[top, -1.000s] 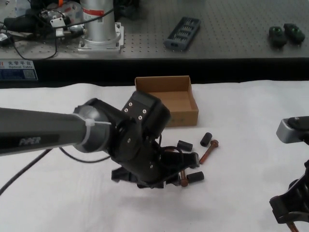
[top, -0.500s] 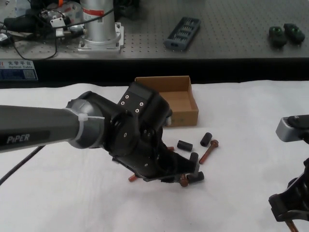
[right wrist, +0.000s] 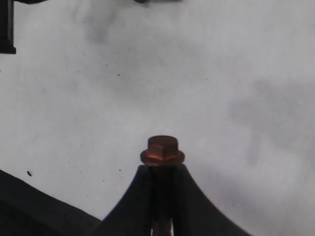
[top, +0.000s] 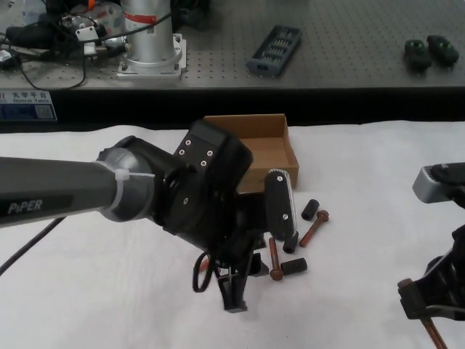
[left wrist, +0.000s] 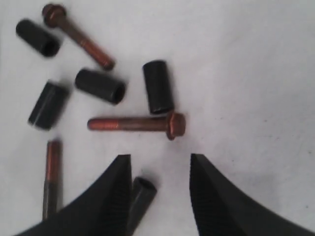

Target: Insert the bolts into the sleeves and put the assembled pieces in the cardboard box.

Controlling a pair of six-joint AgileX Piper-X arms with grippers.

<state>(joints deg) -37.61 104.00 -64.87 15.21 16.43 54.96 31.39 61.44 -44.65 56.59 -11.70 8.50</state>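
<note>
Several black sleeves (left wrist: 158, 87) and four copper bolts (left wrist: 135, 124) lie loose on the white sheet. My left gripper (left wrist: 160, 160) hangs open just above them, and one finger partly covers a sleeve (left wrist: 141, 192). In the high view the left gripper (top: 256, 251) stands over the pile, in front of the cardboard box (top: 280, 174), whose visible inside looks empty. A bolt (top: 314, 227) and a sleeve (top: 311, 209) lie to its right. My right gripper (right wrist: 162, 172) is shut on a bolt (right wrist: 162, 150), head outward. It is held at the near right (top: 429, 298).
A white sheet (top: 363, 167) covers the bench. Behind it a perforated board carries a silver post (top: 149, 36), a dark ribbed block (top: 275, 47), green-black parts (top: 432, 51) and cables at the far left.
The left arm's wrist has turned, so its fingers now stand spread over the pile. The right gripper has shifted slightly with its bolt.
</note>
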